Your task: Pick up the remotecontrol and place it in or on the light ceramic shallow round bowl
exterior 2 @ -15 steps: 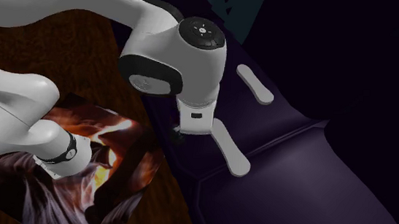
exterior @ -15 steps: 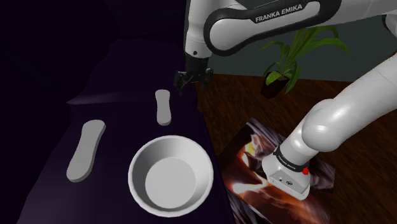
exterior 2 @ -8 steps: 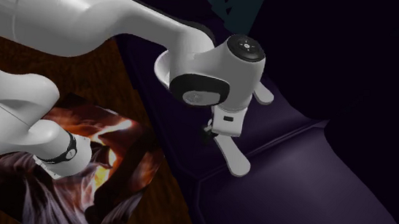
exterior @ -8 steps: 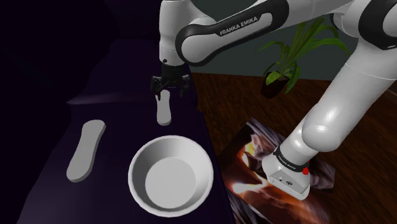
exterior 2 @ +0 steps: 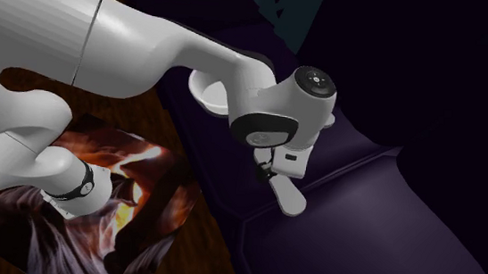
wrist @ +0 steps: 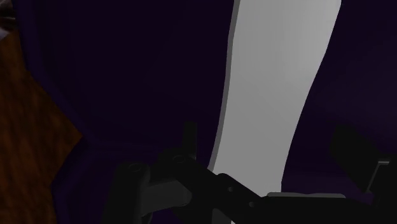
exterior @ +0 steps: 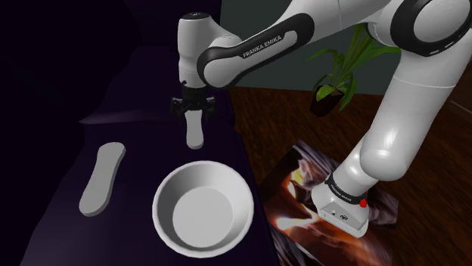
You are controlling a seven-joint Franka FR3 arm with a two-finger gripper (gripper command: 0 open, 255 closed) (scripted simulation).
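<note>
A plain white remote control point(exterior: 194, 130) lies on a dark purple cushioned surface point(exterior: 144, 83), just beyond the pale round bowl point(exterior: 203, 215). My gripper point(exterior: 194, 108) hangs over the remote's far end, pointing down. Seen from the wrist, the remote point(wrist: 273, 89) runs between my open gripper point(wrist: 267, 143), and the fingers point(wrist: 189, 137) stand apart on either side without clasping it. From the second exterior view the hand covers most of this remote point(exterior 2: 288, 197), with the gripper point(exterior 2: 271, 171) low over it. A second, similar white remote point(exterior: 102, 179) lies further to the shoulder view's left.
The purple surface's edge point(exterior: 249, 162) drops to a wooden floor point(exterior: 280, 121) on the shoulder view's right. A picture rug point(exterior: 302, 204) lies under the stand, and a potted plant point(exterior: 339, 79) stands behind. The bowl holds nothing.
The hand has swung to the shoulder view's left, from beside the surface's edge to directly over the nearer remote, and come down so its fingers straddle it.
</note>
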